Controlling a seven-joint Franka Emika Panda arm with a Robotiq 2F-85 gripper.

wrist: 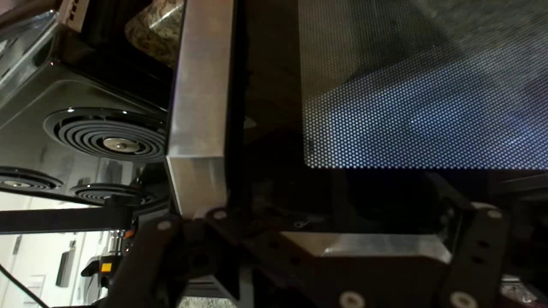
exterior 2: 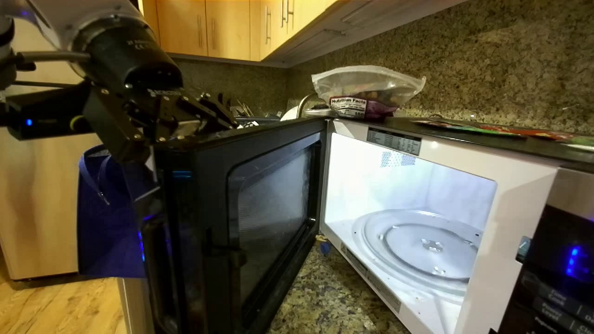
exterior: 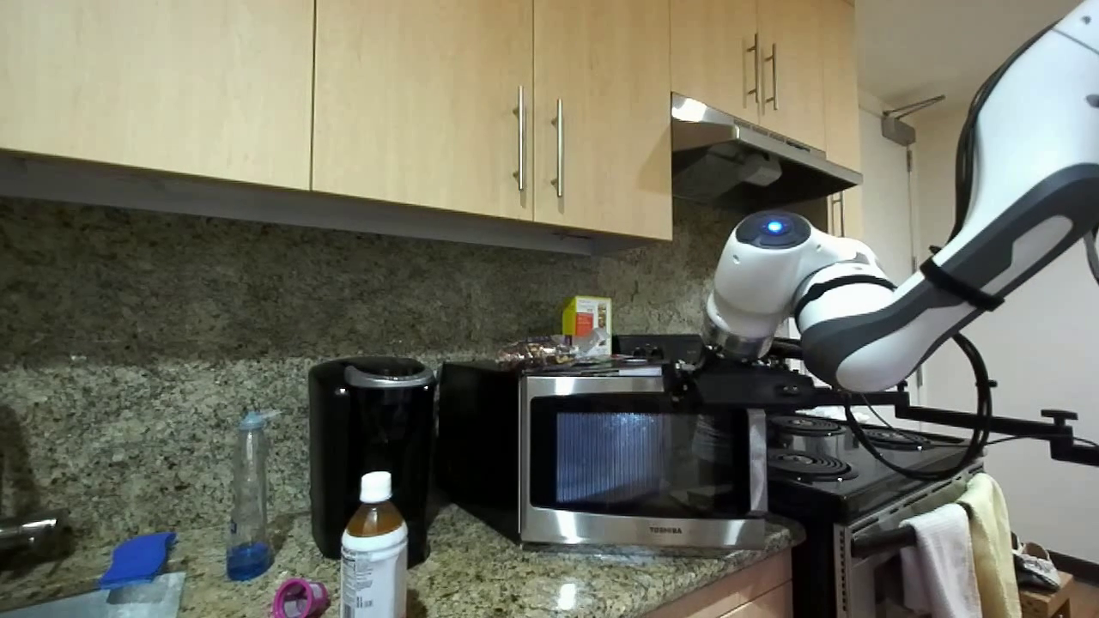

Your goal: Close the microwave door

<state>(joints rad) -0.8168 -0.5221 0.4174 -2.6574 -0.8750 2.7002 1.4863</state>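
Note:
The microwave door, a silver-framed panel with dark glass, stands open, its outer face in an exterior view, its black inner side in an exterior view. The microwave shows its lit cavity with a glass turntable. My gripper is at the top of the door near its free, handle-side corner, in both exterior views. In the wrist view my gripper is open, fingers wide apart, over the door's glass beside the silver handle. Dark fingertips blend with the glass; I cannot tell if they touch the door.
A stove stands beside the handle side. A black appliance, a white-capped bottle and a clear bottle are on the counter. A plastic bag lies on the microwave. A range hood hangs above.

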